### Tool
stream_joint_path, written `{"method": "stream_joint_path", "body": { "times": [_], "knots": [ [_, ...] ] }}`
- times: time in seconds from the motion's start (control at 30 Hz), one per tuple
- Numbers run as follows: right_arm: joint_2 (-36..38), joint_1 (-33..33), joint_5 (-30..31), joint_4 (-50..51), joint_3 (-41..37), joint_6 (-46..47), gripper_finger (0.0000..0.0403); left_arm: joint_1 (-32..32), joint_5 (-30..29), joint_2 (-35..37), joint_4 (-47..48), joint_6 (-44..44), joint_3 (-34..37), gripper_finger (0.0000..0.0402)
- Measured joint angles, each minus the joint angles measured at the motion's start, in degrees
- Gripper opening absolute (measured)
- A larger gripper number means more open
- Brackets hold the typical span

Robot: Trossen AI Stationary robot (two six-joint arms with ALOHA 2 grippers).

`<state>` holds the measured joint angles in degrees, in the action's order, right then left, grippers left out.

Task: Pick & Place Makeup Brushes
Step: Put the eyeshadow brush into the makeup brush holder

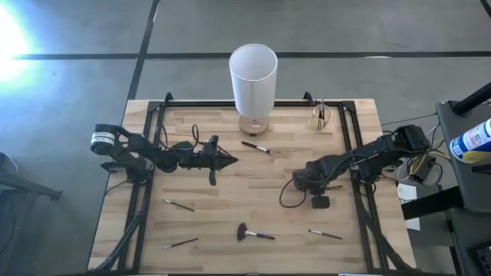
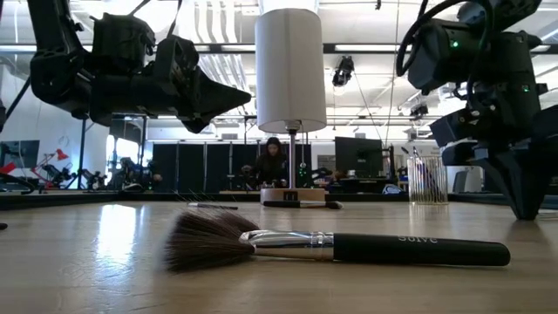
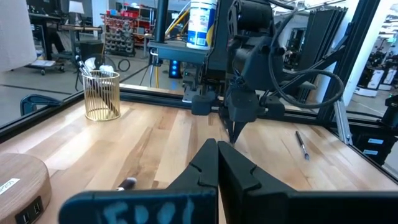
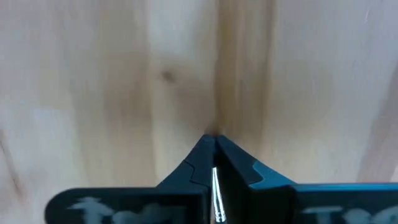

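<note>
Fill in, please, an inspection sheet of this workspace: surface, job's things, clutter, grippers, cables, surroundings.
Surface: wooden table, pale planks.
Job's things: several makeup brushes lie scattered, among them a fluffy brush; more stand in a wire cup.
Clutter: lamp at the far edge.
Grippers: left gripper shut, nothing in it, above the table; right gripper down at the wood, shut on a thin silver stick, probably a brush.
Cables: black cable loops in the air beside the right arm.
Surroundings: person far behind the table; bottle off to the right.
</note>
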<state>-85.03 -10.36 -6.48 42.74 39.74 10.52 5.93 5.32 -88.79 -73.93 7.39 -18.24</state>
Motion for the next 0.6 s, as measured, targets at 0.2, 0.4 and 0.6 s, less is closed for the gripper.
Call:
{"method": "stream_joint_path", "body": {
  "times": [0.2, 0.4, 0.6],
  "knots": [
    [0.89, 1.50, 1.63, -0.28, 3.12, 1.54, 0.0008, 0.00, -0.02, 0.00, 0.35, 0.03, 0.02, 0.0000],
    [6.64, 5.34, 11.19, -2.91, 6.40, 4.53, 0.0008, -0.01, -0.02, 0.10, 0.39, 0.03, 0.28, 0.0000],
    [16.10, 14.76, 20.97, -16.36, 5.22, 2.76, 0.0008, 0.00, -0.02, 0.13, 0.35, -0.03, 0.28, 0.0000]
  ]
}}
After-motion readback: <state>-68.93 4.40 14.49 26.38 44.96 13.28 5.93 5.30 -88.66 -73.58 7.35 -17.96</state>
